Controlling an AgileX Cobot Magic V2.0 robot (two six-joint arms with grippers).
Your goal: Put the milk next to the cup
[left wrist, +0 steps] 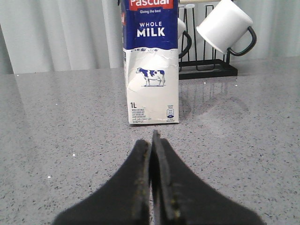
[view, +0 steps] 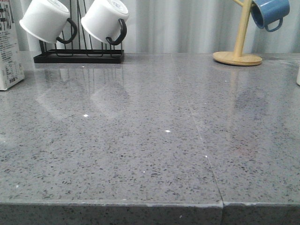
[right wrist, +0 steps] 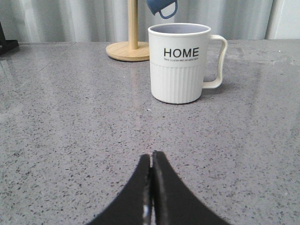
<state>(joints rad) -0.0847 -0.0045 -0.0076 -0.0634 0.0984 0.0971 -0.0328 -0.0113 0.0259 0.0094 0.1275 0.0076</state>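
The milk carton (left wrist: 151,65) stands upright on the grey counter, white with a dark blue "WHOLE MILK" band and a cow picture; in the front view only its edge (view: 9,56) shows at the far left. My left gripper (left wrist: 151,140) is shut and empty, a short way in front of the carton. The white "HOME" cup (right wrist: 179,63) stands upright with its handle to one side; a sliver of it (view: 298,75) shows at the front view's right edge. My right gripper (right wrist: 151,157) is shut and empty, in front of the cup, apart from it.
A black rack (view: 79,56) holds two white mugs with black handles (view: 47,21) at the back left, just behind the carton. A wooden mug tree (view: 238,51) with a blue mug (view: 269,13) stands at the back right, behind the cup. The counter's front edge (view: 140,204) is near.
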